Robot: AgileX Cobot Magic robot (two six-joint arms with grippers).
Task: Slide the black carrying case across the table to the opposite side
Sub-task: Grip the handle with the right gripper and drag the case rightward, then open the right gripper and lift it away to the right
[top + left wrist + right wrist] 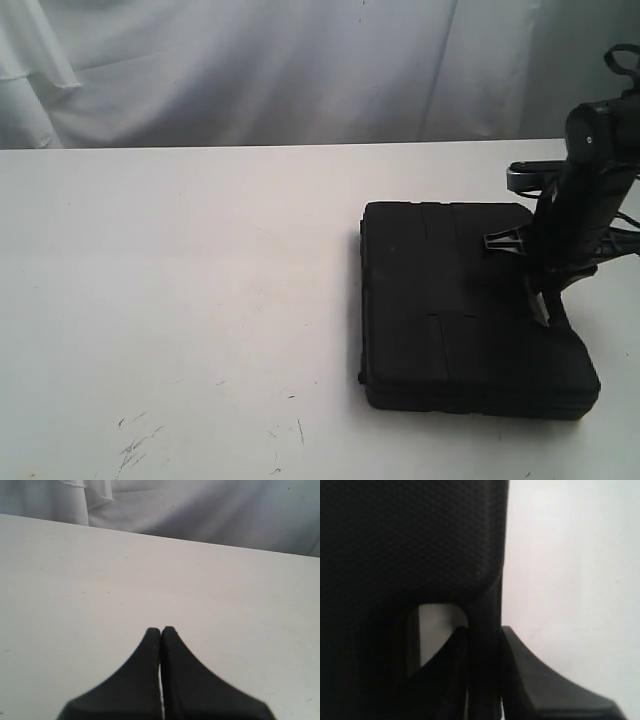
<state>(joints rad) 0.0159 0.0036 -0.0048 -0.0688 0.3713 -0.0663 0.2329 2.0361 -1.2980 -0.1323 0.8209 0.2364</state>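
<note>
The black carrying case (460, 300) lies flat on the right part of the white table (180, 280). My right gripper (545, 295) comes down at the case's right side. In the right wrist view one finger (445, 670) pokes through the handle opening and the other (535, 680) sits outside, so the gripper (482, 635) is shut on the handle bar (487, 605) of the textured case (410, 545). My left gripper (161, 630) is shut with nothing in it, hovering over bare table (100, 580); the exterior view does not show it.
A white cloth backdrop (250, 60) hangs behind the table's far edge. Faint dark scratches (135, 445) mark the tabletop near the front left. The white surface stretches wide to the left of the case.
</note>
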